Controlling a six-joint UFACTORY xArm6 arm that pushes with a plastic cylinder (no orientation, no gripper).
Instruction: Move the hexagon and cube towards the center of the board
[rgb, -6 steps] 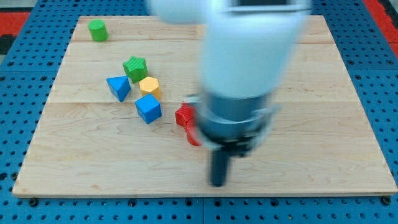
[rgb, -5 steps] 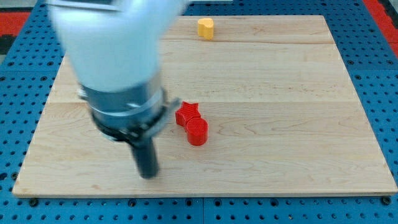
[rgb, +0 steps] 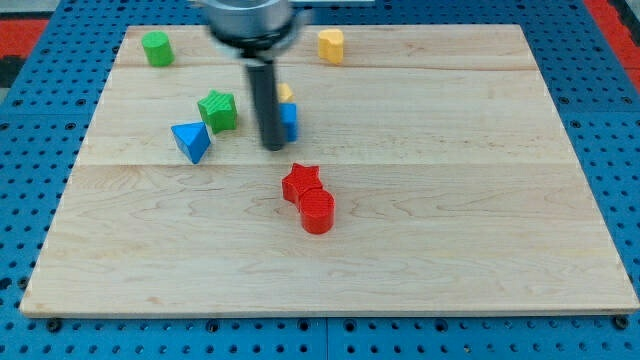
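One pale wooden board (rgb: 450, 200) lies on blue pegboard (rgb: 30, 200), and my tip (rgb: 271, 148), no pincer at all, touches the blue cube (rgb: 288, 121).

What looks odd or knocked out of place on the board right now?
Nothing is tipped, spilled or damaged. My tip stands against the blue cube, and the rod hides most of it and the yellow hexagon behind. The other blocks sit flat on the board.

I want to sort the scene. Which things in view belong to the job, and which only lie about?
Job: my tip; blue cube and yellow hexagon, both partly hidden behind the rod.

Lying about: green cylinder; green star; blue triangle; yellow heart; red star; red cylinder.
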